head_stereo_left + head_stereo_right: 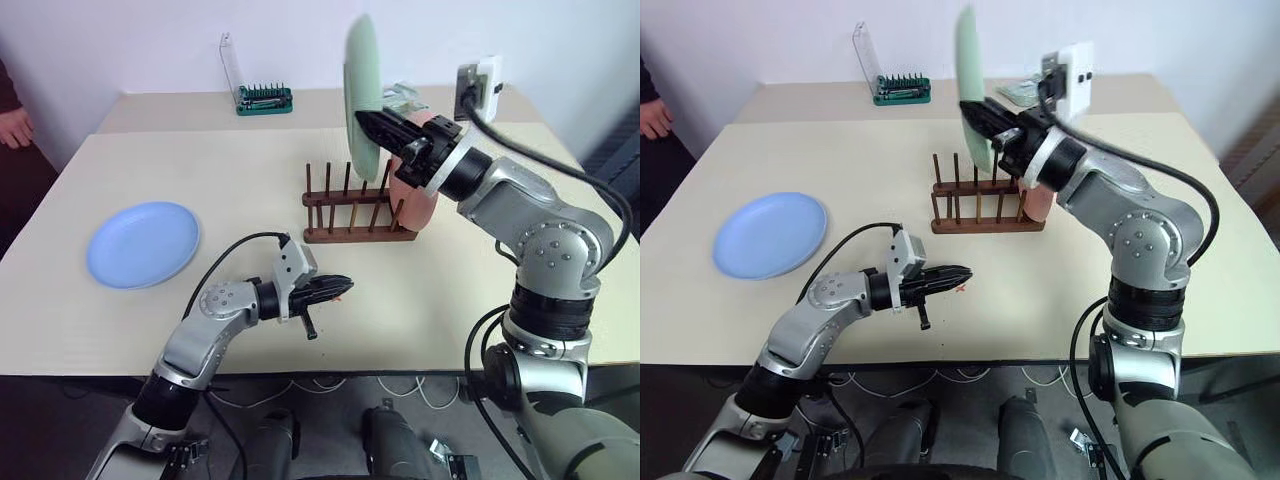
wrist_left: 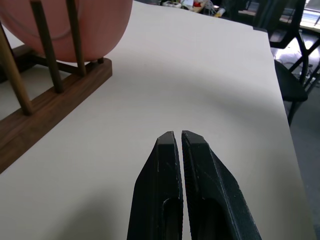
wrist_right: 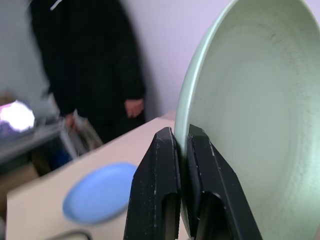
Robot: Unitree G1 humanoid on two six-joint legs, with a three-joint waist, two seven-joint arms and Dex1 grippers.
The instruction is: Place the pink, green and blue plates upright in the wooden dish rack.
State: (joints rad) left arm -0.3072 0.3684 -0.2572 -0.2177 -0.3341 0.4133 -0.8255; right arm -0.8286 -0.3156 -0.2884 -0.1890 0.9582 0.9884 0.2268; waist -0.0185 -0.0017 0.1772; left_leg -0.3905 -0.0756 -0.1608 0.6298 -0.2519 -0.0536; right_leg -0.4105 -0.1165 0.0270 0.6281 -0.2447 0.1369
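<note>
My right gripper is shut on the rim of the green plate, holding it upright in the air above the wooden dish rack. The pink plate stands upright in the rack's right end, partly hidden behind my right arm. Flat on the table at the left lies the blue plate. My left gripper is shut and empty, hovering low over the table in front of the rack, pointing right. The left wrist view has the pink plate behind the rack's pegs.
A green screwdriver-bit set with a clear lid stands at the table's back edge. A person's hand shows at the far left, and a person in dark clothes stands beyond the table. Some items lie behind the rack.
</note>
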